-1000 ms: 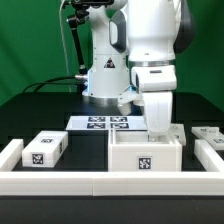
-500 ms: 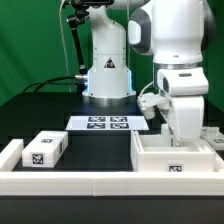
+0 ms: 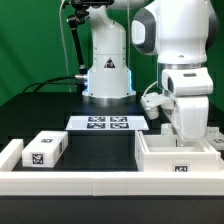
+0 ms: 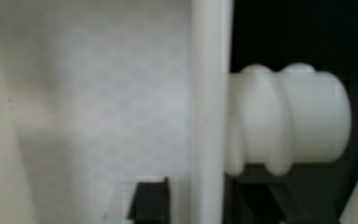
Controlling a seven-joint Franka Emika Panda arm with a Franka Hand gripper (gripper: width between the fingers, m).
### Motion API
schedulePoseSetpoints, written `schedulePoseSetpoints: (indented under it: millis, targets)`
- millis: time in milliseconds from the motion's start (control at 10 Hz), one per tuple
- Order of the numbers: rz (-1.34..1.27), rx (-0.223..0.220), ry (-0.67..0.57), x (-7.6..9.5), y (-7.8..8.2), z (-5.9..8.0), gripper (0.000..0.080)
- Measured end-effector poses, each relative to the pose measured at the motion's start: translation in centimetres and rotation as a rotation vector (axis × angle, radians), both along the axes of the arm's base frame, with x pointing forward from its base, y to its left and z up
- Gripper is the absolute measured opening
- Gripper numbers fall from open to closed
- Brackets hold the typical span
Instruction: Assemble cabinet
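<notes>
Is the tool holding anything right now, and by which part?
The tool looks clamped on the cabinet body, by the top edge of its far wall.

- The cabinet body [image 3: 160,166] is a big white box with an open top. It sits level on the exterior view's right, near the front.
- It has a small black-and-white tag [image 3: 181,169] on its front wall.
- The drawer block [image 3: 45,149] is small and white. It lies flat on the exterior view's left, well apart from the box, and shows its own square tag.
</notes>
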State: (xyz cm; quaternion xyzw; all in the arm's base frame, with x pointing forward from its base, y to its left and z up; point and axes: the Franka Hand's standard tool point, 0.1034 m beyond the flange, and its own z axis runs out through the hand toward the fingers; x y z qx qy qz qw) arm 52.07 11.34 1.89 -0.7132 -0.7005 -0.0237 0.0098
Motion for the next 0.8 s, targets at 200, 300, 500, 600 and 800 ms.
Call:
schedulePoseSetpoints:
  millis: [200, 300, 500, 600, 800]
  targets:
    - [-0.052, 0.014, -0.042, -0.3, 0.3, 0.8, 0.0353]
    - [-0.044, 0.015, -0.052, -0.2, 0.7, 1.8, 0.0555]
    - [-0.034, 0.008, -0.061, -1.0, 0.9, 3.6, 0.0689]
    - [-0.047, 0.01, -0.064, -2.0, 1.5, 4.4, 0.0776]
    - [-0.076, 0.032, -0.079, -3.8, 3.8, 5.0, 0.0792]
